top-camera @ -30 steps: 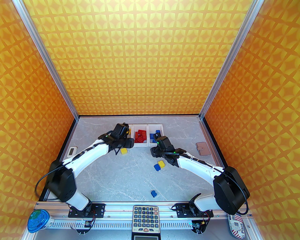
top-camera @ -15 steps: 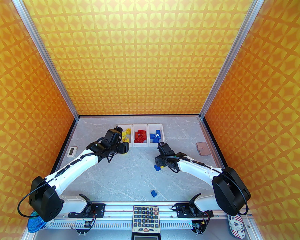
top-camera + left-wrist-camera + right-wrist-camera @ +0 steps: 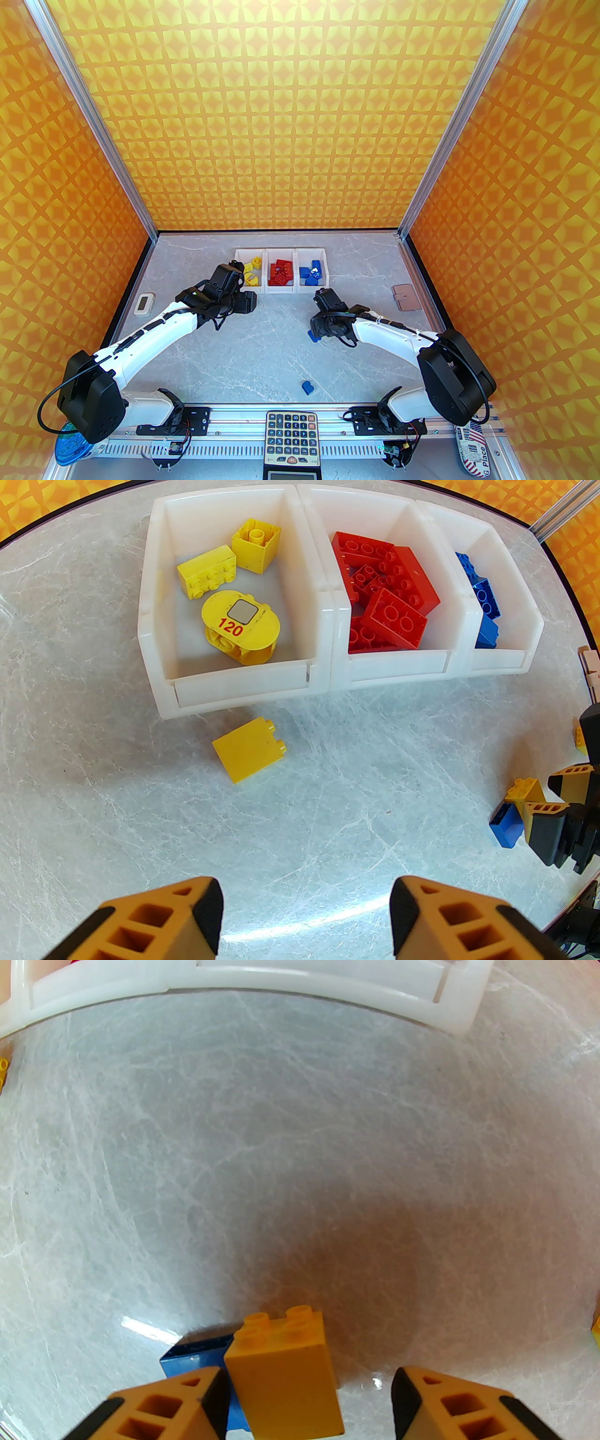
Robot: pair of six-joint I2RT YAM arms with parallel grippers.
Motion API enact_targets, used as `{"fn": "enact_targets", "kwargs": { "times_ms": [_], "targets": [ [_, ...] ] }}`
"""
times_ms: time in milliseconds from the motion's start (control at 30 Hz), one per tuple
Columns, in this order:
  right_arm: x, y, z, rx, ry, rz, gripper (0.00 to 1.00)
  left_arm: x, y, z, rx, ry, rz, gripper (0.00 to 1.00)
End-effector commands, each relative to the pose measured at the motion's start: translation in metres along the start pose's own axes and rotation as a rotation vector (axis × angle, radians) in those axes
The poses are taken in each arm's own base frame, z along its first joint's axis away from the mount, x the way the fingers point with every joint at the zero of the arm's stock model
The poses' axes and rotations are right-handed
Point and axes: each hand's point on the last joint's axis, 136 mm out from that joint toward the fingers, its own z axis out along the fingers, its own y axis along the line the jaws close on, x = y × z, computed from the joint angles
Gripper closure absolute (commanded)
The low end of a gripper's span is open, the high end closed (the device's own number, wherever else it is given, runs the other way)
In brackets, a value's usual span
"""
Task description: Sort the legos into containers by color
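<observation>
Fingers apart, the right gripper straddles a yellow lego crowded by a blue lego; the left gripper, likewise spread, faces the containers.

Grey marbled surface; three joined white bins far centre, yellow brick just near them; blue brick beside second yellow brick right of centre; lone blue brick nearer; white device left; pinkish pad right.
</observation>
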Motion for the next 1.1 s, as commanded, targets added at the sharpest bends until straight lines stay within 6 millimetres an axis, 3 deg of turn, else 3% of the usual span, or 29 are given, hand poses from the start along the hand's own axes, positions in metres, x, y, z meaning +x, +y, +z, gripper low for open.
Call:
{"fn": "enact_targets", "kwargs": {
  "times_ms": [0, 533, 733, 1067],
  "targets": [
    [-0.002, 0.001, 0.0, -0.01, 0.016, 0.018, 0.41, -0.004, 0.004, -0.005, -0.013, -0.021, -0.007, 0.36],
    [-0.003, 0.004, 0.001, -0.019, 0.027, 0.005, 0.66, -0.007, 0.004, -0.007, -0.016, -0.023, -0.003, 0.36],
    [-0.034, 0.01, -0.017, -0.031, -0.04, -0.023, 0.68, -0.008, 0.004, -0.015, -0.008, -0.038, -0.006, 0.36],
    [-0.104, 0.047, -0.046, -0.163, -0.169, -0.081, 0.7, -0.015, 0.005, -0.025, -0.013, -0.072, 0.035, 0.35]
  ]
}}
